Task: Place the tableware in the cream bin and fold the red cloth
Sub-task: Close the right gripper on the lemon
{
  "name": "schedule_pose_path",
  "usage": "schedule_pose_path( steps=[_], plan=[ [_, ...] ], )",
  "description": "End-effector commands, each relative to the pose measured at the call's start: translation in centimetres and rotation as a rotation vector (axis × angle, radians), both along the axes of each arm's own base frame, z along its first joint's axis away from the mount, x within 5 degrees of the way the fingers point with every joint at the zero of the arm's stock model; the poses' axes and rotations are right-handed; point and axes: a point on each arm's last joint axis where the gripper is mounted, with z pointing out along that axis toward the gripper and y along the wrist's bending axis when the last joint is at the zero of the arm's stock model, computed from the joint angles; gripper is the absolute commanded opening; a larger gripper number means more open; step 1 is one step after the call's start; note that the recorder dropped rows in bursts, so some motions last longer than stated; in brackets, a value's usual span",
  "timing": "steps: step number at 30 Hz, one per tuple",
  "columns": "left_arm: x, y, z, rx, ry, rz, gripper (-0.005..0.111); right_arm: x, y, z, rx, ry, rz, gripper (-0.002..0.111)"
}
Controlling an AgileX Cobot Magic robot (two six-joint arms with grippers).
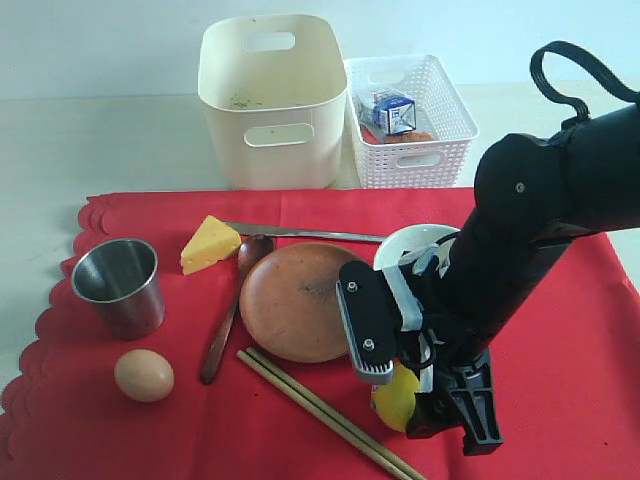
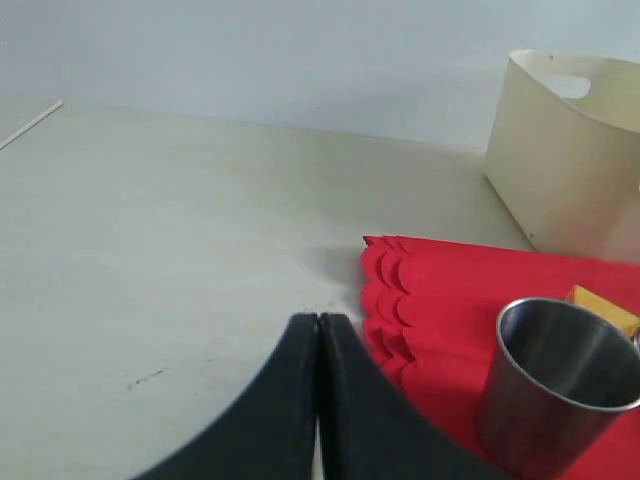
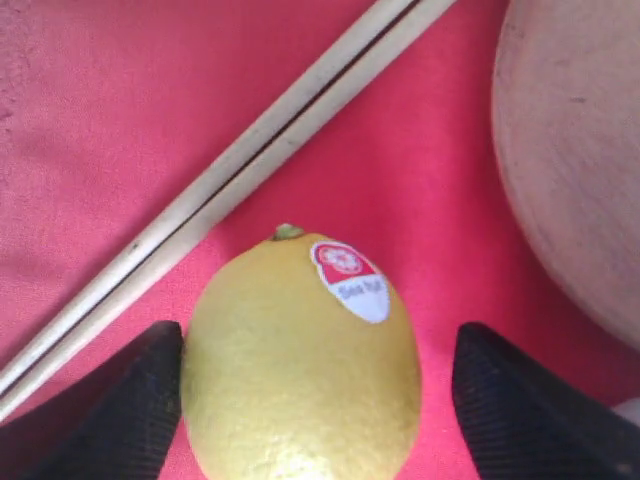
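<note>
The red cloth (image 1: pixel 560 400) lies spread on the table. On it are the steel cup (image 1: pixel 118 285), brown plate (image 1: pixel 300 300), wooden spoon (image 1: pixel 225 325), knife (image 1: pixel 300 233), chopsticks (image 1: pixel 330 418) and a white bowl (image 1: pixel 415 243) partly hidden behind the right arm. The cream bin (image 1: pixel 270 100) stands behind the cloth. My right gripper (image 1: pixel 420 385) is open and low over the cloth, its fingers on either side of a lemon (image 3: pixel 300 370), with the chopsticks (image 3: pixel 240 170) just beyond. My left gripper (image 2: pixel 318 322) is shut and empty over bare table beside the cloth's scalloped edge (image 2: pixel 385 300), near the cup (image 2: pixel 560 385).
A cheese wedge (image 1: pixel 208 243) and an egg (image 1: pixel 143 375) lie on the cloth's left part. A white lattice basket (image 1: pixel 440 120) holding a milk carton (image 1: pixel 390 110) stands right of the cream bin. The right arm hides the cloth's middle right.
</note>
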Motion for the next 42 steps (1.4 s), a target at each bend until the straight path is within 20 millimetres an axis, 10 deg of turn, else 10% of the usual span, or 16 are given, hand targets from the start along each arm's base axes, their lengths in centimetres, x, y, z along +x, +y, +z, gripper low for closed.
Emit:
schedule_pose_path(
  steps=[1, 12, 42],
  plan=[
    [0.0, 0.0, 0.0, -0.002, -0.007, -0.006, 0.001, 0.1, 0.0, -0.8, -0.011, 0.004, -0.021, 0.070],
    [0.0, 0.0, 0.0, -0.002, -0.007, -0.006, 0.001, 0.0, 0.0, -0.6, -0.011, 0.011, -0.029, 0.000],
    [0.0, 0.0, 0.0, -0.002, -0.007, -0.006, 0.001, -1.0, -0.8, 7.0, 0.164, -0.172, -0.154, 0.000]
  ],
)
